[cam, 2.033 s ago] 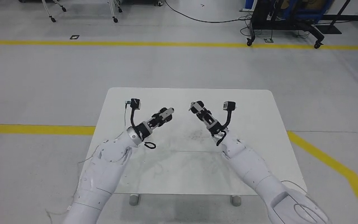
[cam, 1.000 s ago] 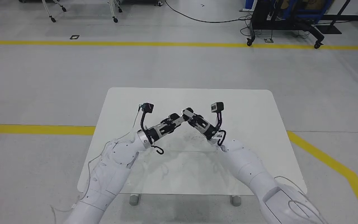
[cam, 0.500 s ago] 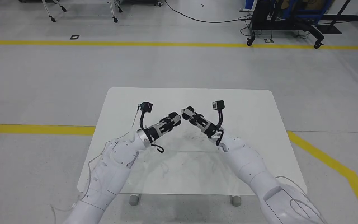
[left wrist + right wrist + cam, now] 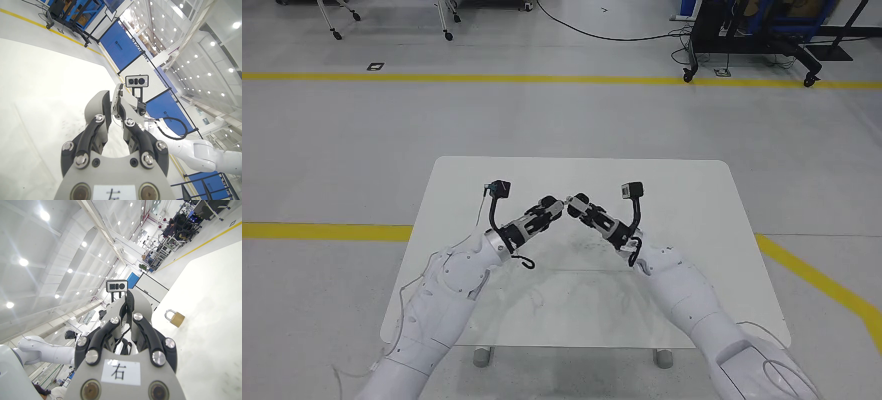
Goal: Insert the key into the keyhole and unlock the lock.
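Note:
A brass padlock (image 4: 176, 318) with a silver shackle lies flat on the white table (image 4: 682, 300), off to one side of my right gripper (image 4: 128, 294). That gripper is shut, its black pads pressed together with a thin silvery piece, apparently the key, between them. My left gripper (image 4: 114, 94) is slightly open and empty. In the top view the left gripper (image 4: 558, 206) and the right gripper (image 4: 575, 205) meet tip to tip above the middle of the table. Whether the tips touch is unclear.
The right arm's wrist camera (image 4: 137, 81) stands just behind the meeting point, and the left arm's camera (image 4: 116, 286) faces it. Bare tabletop lies all around the arms. The table's far edge (image 4: 582, 158) is well beyond them.
Two seconds ago the grippers were apart over the table. They have swung inward until their tips meet, with only a slight shift in the last half second.

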You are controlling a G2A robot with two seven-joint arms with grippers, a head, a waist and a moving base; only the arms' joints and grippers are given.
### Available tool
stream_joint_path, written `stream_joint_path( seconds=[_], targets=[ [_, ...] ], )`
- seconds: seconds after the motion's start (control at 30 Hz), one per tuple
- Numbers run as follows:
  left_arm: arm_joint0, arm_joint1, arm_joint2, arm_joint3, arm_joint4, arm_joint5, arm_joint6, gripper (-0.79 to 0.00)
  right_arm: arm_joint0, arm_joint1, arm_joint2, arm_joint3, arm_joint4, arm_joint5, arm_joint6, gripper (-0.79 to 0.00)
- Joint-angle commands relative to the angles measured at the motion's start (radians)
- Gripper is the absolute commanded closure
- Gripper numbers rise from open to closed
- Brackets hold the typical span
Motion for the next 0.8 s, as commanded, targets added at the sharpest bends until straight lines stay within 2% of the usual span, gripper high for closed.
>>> stream_joint_path(
  seconds=[0.0, 0.07, 0.17, 0.27, 0.37, 0.5, 0.57, 0.77],
  targets=[
    [0.0, 0.0, 0.0, 0.0, -0.003, -0.003, -0.002, -0.557, -0.002, -0.001, 0.004, -0.002, 0.002, 0.0, 0.012, 0.0],
    [0.0, 0.001, 0.0, 0.0, -0.005, -0.004, -0.006, -0.505, -0.003, -0.002, 0.008, -0.003, 0.004, 0.0, 0.021, 0.0],
    [-0.001, 0.001, 0.0, 0.001, -0.008, -0.008, -0.01, -0.379, -0.005, -0.003, 0.014, -0.004, 0.007, 0.0, 0.032, 0.0],
    [-0.002, 0.001, 0.0, 0.002, -0.012, -0.009, -0.014, -0.323, -0.006, -0.005, 0.018, -0.004, 0.01, 0.0, 0.043, 0.0],
    [-0.002, 0.002, 0.001, 0.002, -0.012, -0.011, -0.017, -0.308, -0.006, -0.007, 0.022, -0.001, 0.012, 0.0, 0.054, 0.0],
    [-0.003, 0.002, 0.002, 0.003, -0.014, -0.013, -0.02, -0.2, -0.004, -0.008, 0.031, 0.003, 0.017, 0.0, 0.066, 0.0],
    [-0.004, 0.002, 0.003, 0.004, -0.014, -0.014, -0.022, -0.015, -0.004, -0.008, 0.036, 0.005, 0.019, 0.0, 0.073, 0.0],
    [-0.006, 0.002, 0.006, 0.007, -0.022, -0.016, -0.027, 0.0, -0.004, -0.01, 0.046, 0.008, 0.02, 0.0, 0.088, 0.0]
  ],
)
